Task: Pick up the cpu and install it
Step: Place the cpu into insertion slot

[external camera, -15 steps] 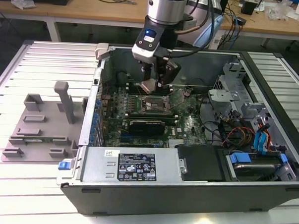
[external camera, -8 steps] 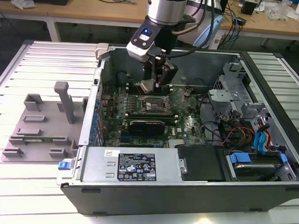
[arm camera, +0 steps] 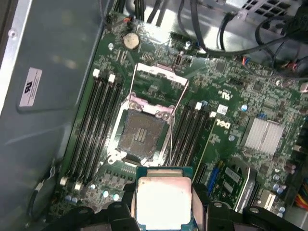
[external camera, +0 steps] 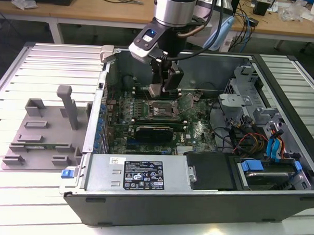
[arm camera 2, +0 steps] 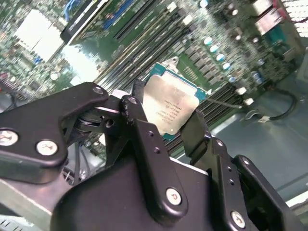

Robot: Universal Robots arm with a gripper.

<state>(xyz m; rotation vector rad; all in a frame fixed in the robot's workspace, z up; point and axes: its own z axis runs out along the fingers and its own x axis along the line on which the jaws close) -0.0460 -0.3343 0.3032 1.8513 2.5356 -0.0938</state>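
Gripper (external camera: 159,89) is pinching the cpu (arm camera: 163,202) by two opposite edges, and I see it held clear above the motherboard (arm camera: 231,120) inside the open case (external camera: 195,187). In the exterior view, the empty socket (external camera: 159,110) lies at six o'clock from the cpu.

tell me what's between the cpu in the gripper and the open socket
In the first wrist view, just a narrow strip of motherboard lies between the cpu, held by the gripper, and the open socket.

Gripper (external camera: 162,89) clamps the cpu (external camera: 154,90) above the open socket (external camera: 160,110) in the case (external camera: 195,207). Grey tray (external camera: 41,138) on surface (external camera: 18,194), exterior view's left.
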